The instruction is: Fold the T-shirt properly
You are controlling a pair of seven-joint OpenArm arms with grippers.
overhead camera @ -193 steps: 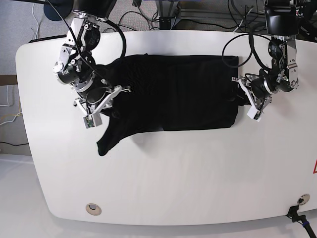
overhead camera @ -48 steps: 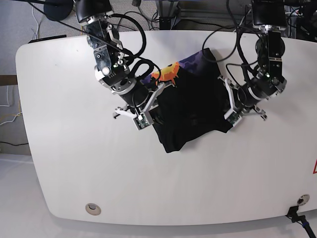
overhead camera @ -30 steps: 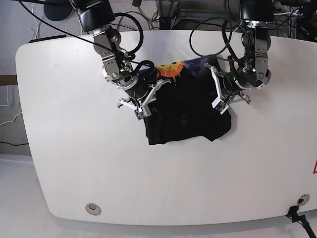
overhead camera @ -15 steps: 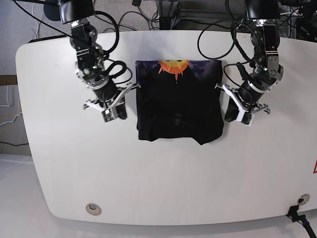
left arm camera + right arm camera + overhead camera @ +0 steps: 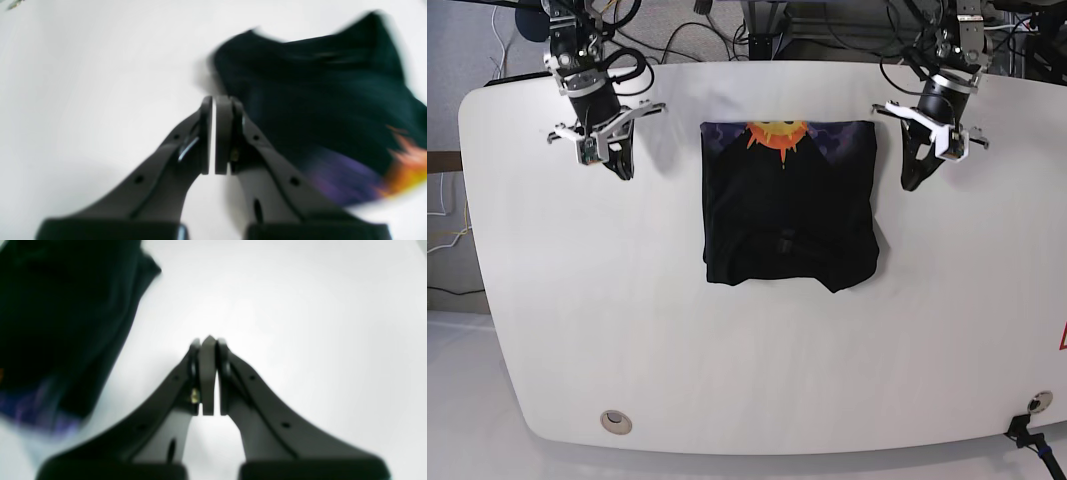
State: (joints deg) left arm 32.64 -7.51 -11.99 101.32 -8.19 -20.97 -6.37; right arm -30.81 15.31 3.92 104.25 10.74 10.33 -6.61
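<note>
White table (image 5: 727,360) surface carries everything here. At the base view's left, the right gripper (image 5: 621,168) hangs over bare tabletop, fingers pressed together and empty. In the middle lies the T-shirt (image 5: 789,215), folded into a rough black rectangle, its orange sun print at the far edge. Further right, the left gripper (image 5: 908,180) sits just beside the shirt, fingers likewise together, holding nothing.

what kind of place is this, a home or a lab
Most likely a robotics lab: a white table with two arms mounted at its far edge, loose cables behind it, and a folded black T-shirt between them.
</note>
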